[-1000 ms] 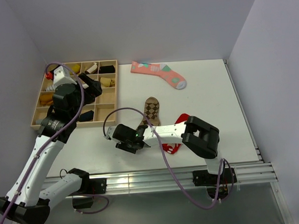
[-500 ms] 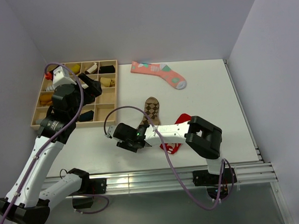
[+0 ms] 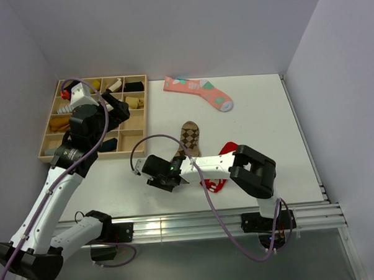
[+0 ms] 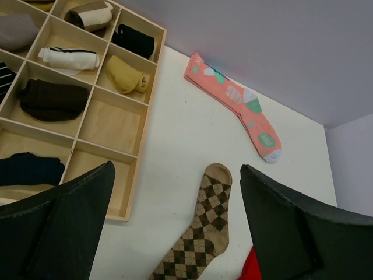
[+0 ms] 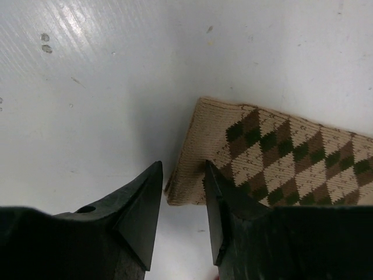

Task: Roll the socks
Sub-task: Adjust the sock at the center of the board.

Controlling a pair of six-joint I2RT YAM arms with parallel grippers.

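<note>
The argyle sock (image 3: 189,137), a brown-and-tan diamond check, lies flat mid-table with its toe pointing away. It also shows in the left wrist view (image 4: 211,219) and the right wrist view (image 5: 280,154). My right gripper (image 3: 171,170) is low at the cuff end. In the right wrist view (image 5: 182,175) its jaws are narrowly apart, closing on the slightly raised cuff corner. My left gripper (image 3: 120,107) hangs open and empty above the tray's right side; in its own view (image 4: 176,169) the sock lies below, between the fingers.
A wooden compartment tray (image 3: 145,114) with several rolled socks stands at the back left, also in the left wrist view (image 4: 87,104). A pink sock with teal patches (image 3: 197,90) lies at the back. A red sock (image 3: 226,150) lies partly under the right arm.
The left arm has shifted slightly right and forward over the tray. The right gripper has edged a little towards the sock's cuff; the sock has not moved.
</note>
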